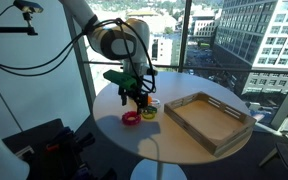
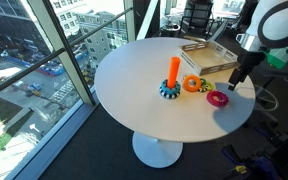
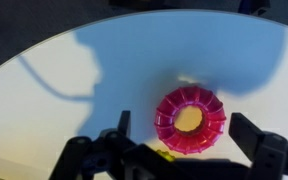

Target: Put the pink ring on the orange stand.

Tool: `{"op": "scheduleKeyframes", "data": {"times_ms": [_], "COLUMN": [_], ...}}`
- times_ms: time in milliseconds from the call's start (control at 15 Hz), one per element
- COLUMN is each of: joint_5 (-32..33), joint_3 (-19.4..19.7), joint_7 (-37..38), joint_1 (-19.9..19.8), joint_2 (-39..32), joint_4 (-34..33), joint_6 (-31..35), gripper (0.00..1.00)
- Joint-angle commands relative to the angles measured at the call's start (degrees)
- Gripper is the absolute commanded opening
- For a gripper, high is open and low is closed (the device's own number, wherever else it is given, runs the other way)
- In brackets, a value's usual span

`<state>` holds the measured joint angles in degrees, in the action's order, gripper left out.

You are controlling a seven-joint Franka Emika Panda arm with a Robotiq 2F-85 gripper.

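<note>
Count on the round white table (image 2: 134,100): 1 pink ring (image 3: 190,120), 1 yellowish ring (image 2: 192,84), 1 orange ring, 1 orange stand (image 2: 173,70), 1 wooden tray (image 1: 209,118). Lettering: none legible at this picture quality.

Pink ring: flat on the tabletop, close to the table edge on the arm's side in an exterior view (image 2: 218,98). Not on the stand. The yellowish ring lies between it and the stand, just beside the orange ring at the stand's base. The stand is upright, nearer the table's middle, peg bare. The tray sits by the edge beyond the rings.

Gripper (image 3: 181,122): jaws spread wide, one finger (image 3: 122,130) on each side of the pink ring in the wrist view, holding nothing. In an exterior view it hangs just over the ring (image 2: 238,84). Contact with the ring: cannot tell.
</note>
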<state>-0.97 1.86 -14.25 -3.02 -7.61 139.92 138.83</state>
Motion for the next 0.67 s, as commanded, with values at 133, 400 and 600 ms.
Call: {"op": "scheduleKeyframes", "data": {"times_ms": [133,400,600], "joint_5": [0.3,1.3,1.3], "joint_3": [-0.1,-0.3,-0.5], "joint_7": [0.5,2.4,2.6], "joint_1": [-0.2,0.4,0.6], "joint_2": [-0.8,-3.8,-6.2], "joint_4": [-0.8,-2.4,-3.7], "joint_6": [-0.3,1.8,3.3], "gripper": [1.00,1.00,1.00]}}
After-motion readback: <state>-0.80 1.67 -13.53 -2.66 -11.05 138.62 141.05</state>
